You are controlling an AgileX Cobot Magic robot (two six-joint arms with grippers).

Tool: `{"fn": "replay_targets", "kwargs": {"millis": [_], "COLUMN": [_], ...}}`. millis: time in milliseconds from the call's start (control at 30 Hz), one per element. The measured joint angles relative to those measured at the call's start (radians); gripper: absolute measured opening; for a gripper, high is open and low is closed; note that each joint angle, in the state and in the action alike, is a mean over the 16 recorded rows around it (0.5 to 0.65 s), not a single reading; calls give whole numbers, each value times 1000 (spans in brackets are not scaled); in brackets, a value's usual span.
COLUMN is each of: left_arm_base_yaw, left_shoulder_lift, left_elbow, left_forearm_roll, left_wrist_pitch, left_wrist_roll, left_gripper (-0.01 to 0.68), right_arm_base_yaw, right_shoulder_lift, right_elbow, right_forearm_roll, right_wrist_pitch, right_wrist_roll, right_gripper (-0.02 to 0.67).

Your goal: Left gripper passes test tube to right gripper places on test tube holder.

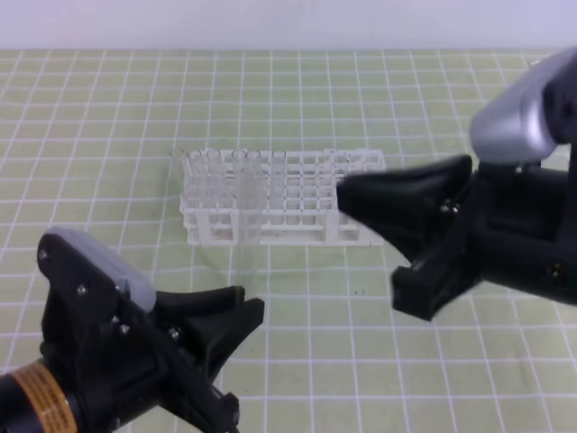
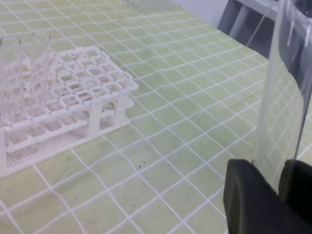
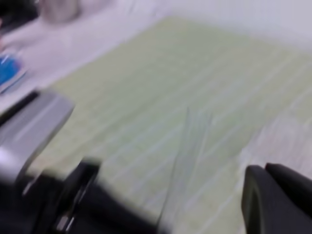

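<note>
My left gripper [image 1: 242,311] sits at the lower left, shut on the test tube [image 1: 248,212], a clear tube that stands upright in front of the rack. In the left wrist view the test tube [image 2: 282,97] rises from between the two black fingers [image 2: 251,200], and its bottom is hidden there. The right gripper [image 1: 374,244] is shut at the right, jaws together and pointing left, apart from the tube. The white test tube holder [image 1: 302,203] stands at mid-table and also shows as the test tube holder [image 2: 73,102] in the left wrist view. The right wrist view is blurred; the test tube [image 3: 187,146] shows faintly.
Other clear tubes [image 2: 36,58] stand in the rack's left end. A green mat with a white grid [image 1: 108,117] covers the table. Beyond the mat in the right wrist view lie blurred items [image 3: 9,68].
</note>
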Motion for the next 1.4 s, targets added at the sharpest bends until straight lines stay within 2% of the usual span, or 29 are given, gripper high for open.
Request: {"fn": "replay_targets", "kwargs": {"millis": [200, 433, 567, 1067, 1400], "left_arm_base_yaw": [0, 0, 0, 0, 0], "left_shoulder_lift": [27, 69, 90, 129, 131], "left_elbow": [0, 0, 0, 0, 0], "left_forearm_roll": [-1, -3, -5, -37, -80], "left_wrist_pitch": [-19, -70, -101, -233, -290], "left_wrist_roll": [25, 50, 66, 118, 158], "left_gripper": [4, 2, 3, 5, 6], "right_arm_base_yaw": [170, 264, 280, 304, 341], "right_shoulder_lift": [7, 4, 5, 9, 64], "right_elbow": [98, 192, 210, 145, 122], "right_forearm_roll": [-98, -103, -73, -49, -52], "right_wrist_pitch": [-342, -565, -591, -513, -582], "right_wrist_roll": [-2, -2, 0, 2, 2], "right_gripper": [-2, -2, -1, 31, 48]}}
